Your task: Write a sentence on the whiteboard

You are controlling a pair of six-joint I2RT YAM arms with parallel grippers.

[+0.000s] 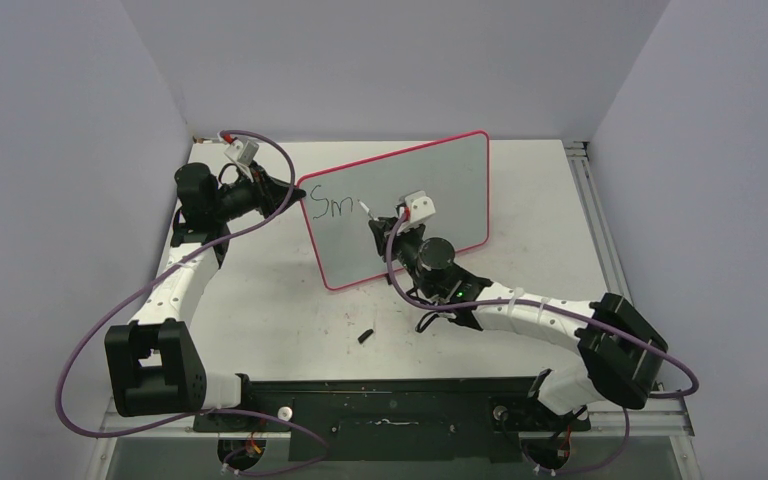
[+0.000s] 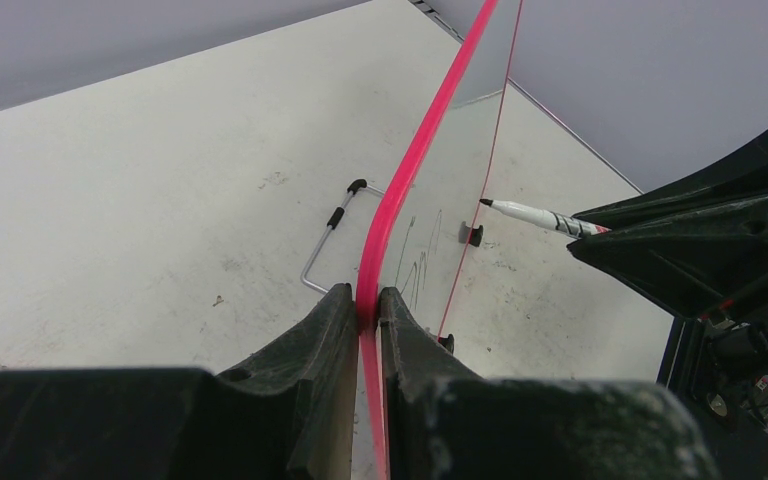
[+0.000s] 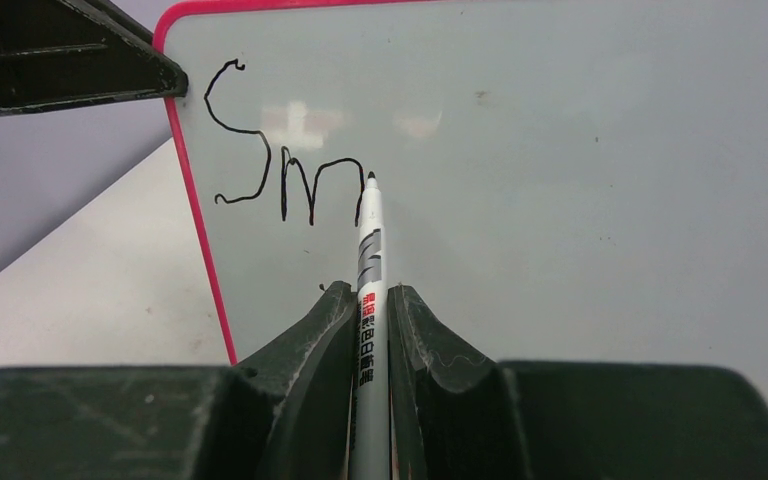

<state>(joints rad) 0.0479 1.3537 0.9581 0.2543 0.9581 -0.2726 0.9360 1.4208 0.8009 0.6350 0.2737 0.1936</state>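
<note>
whiteboard (image 1: 450, 185) stands upright mid-table, "sm" in black at its upper left. left gripper (image 2: 368, 305) clamped on the board's pink rim. right gripper (image 3: 369, 300) clenched on a white marker (image 3: 370, 240), tip at the m's last stroke. small black piece (image 1: 364, 336) lies on the tabletop (image 1: 260, 310), near the board.

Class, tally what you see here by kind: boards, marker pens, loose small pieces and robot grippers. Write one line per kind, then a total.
whiteboard: 1
marker pen: 1
small black piece, lying loose: 1
grippers: 2 (left gripper, right gripper)
Total: 5
</note>
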